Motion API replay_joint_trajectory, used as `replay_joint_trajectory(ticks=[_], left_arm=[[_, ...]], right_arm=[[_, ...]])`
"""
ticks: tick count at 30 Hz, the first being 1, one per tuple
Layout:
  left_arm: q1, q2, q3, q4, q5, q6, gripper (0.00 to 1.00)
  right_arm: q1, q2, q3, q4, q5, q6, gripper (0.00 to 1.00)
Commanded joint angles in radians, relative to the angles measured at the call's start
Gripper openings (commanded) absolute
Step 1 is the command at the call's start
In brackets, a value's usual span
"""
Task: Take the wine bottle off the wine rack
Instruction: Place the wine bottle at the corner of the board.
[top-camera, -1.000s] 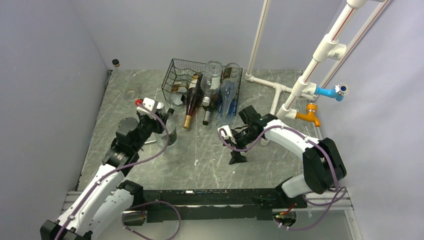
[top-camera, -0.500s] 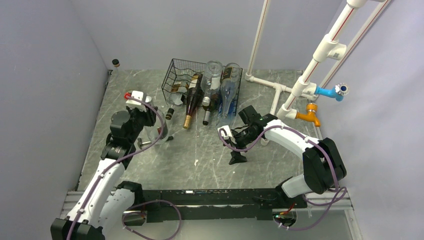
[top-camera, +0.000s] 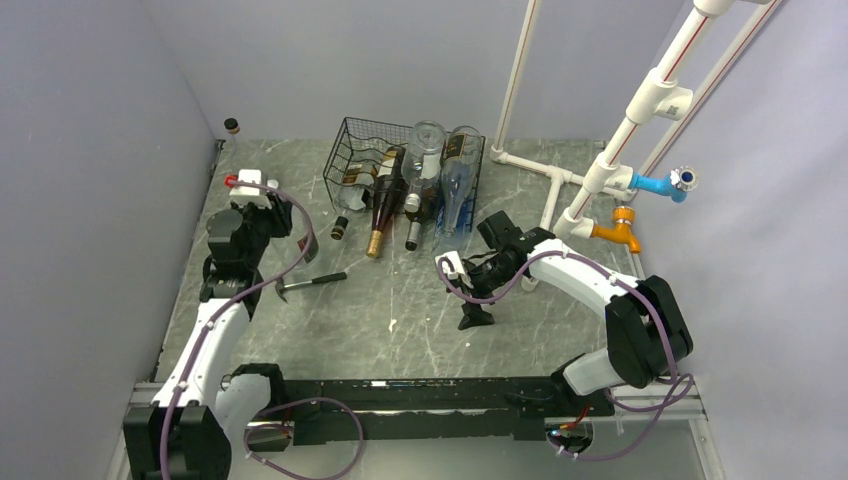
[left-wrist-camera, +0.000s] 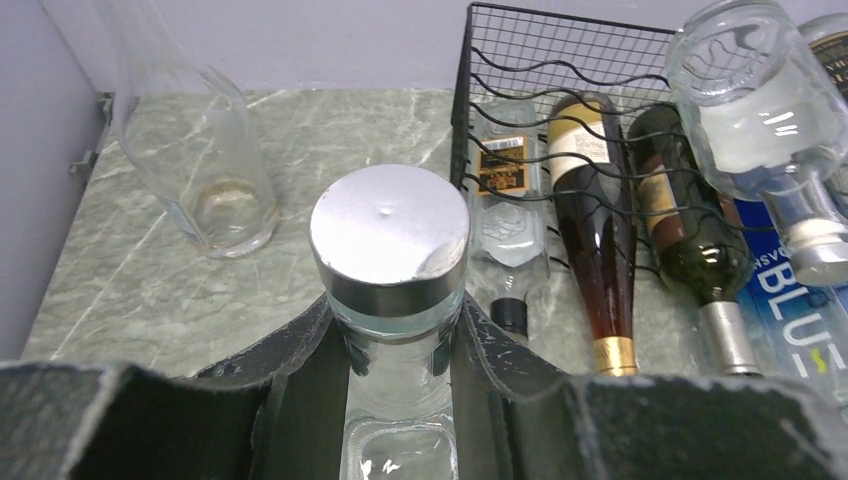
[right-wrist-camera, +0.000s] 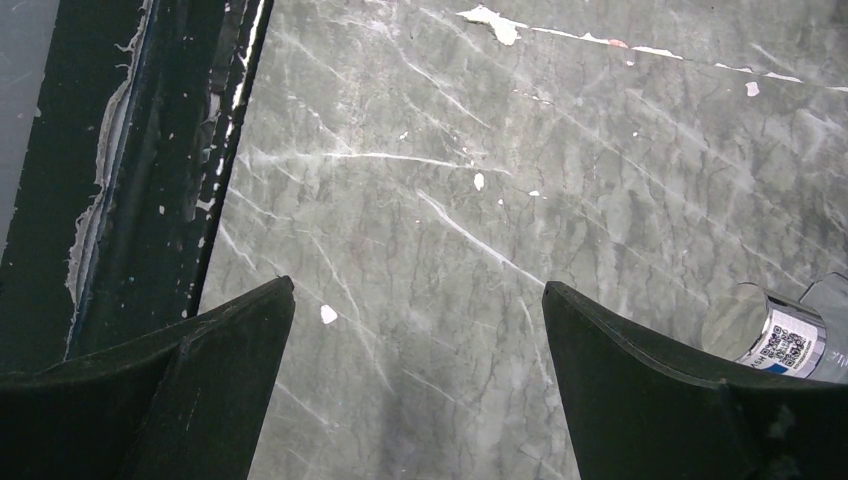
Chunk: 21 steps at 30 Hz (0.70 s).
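Grasp state, two-arm rig. Left end effector (left-wrist-camera: 398, 335), lower centre of the left wrist view: closed, both fingers (left-wrist-camera: 300, 370) pressed against the neck of the wine bottle (left-wrist-camera: 390, 230), a clear-glass vessel with a flat silver cap. The cap stands just above the fingertips and the glass shoulder shows below them. The wine bottle is thus clamped at the neck and lies outside the wine rack (left-wrist-camera: 560, 45), a black wire basket filling the upper right of that view. Upper left of the same view: a clear glass carafe (left-wrist-camera: 205, 170), upright on the grey marbled bench (left-wrist-camera: 90, 290).

Rack contents, left to right, necks toward the lower edge of the frame:
- a clear bottle with a dark label (left-wrist-camera: 505, 215)
- an amber bottle with gold foil (left-wrist-camera: 600, 280)
- a dark green bottle with a silver capsule (left-wrist-camera: 690, 235)
- a blue-labelled bottle (left-wrist-camera: 800, 300)

A further clear bottle (left-wrist-camera: 750, 100) rests tilted on top at the right.

Right end effector (right-wrist-camera: 420, 310): open, fingers wide apart with only bare bench between them. In the overhead view it sits at frame centre, below and to the right of the rack and apart from it. Right of that view: a white pipe frame (top-camera: 600, 170) carrying a blue valve (top-camera: 662, 185) and an orange valve (top-camera: 618, 232).
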Motion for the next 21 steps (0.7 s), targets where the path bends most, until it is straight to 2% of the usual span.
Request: replay_joint_trajectory(ticks=[1, 14, 21], left_arm=[[0.047, 0.003, 0.085, 0.317, 0.05, 0.003, 0.0], [0.167, 0.163, 0.121, 0.501, 0.08, 0.054, 0.0], [0.248, 0.275, 0.167, 0.581, 0.152, 0.008, 0.0]], right_arm=[[-0.004, -0.02, 0.042, -0.015, -0.047, -0.032, 0.98], [-0.001, -0.018, 0.042, -0.018, -0.049, -0.034, 0.98], [-0.001, -0.019, 0.042, -0.019, -0.046, -0.037, 0.98]])
